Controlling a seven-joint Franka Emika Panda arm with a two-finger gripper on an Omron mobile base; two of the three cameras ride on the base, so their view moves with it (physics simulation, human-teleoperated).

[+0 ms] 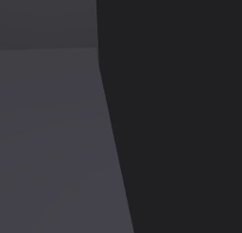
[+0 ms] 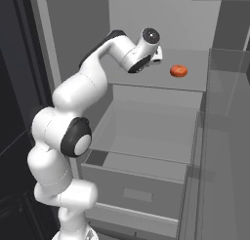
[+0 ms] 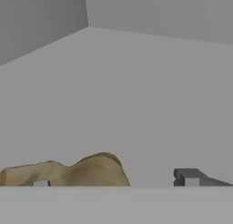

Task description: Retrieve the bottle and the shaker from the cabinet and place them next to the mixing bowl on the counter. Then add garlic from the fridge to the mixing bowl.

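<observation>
Left base view: two flat dark panels, a greyer one (image 1: 52,142) at left and a near-black one (image 1: 179,109) at right; what they belong to cannot be told. Right base view: the white arm (image 2: 73,136) rises at lower left, bends at the elbow and reaches up and rightward into the open grey fridge (image 2: 78,19); the wrist lies over the upper shelf (image 2: 185,83), and the tool itself is hidden behind it. A small round orange-red item (image 2: 178,71) lies on that shelf just right of the wrist, apart from it; too small to identify. Below, an open drawer (image 2: 132,185). Hand view: tan lumpy thing, probably the garlic (image 3: 73,170), cut off at the bottom edge, lies at left against the left fingertip. The tool (image 3: 116,182) is spread wide, not closed on it.
</observation>
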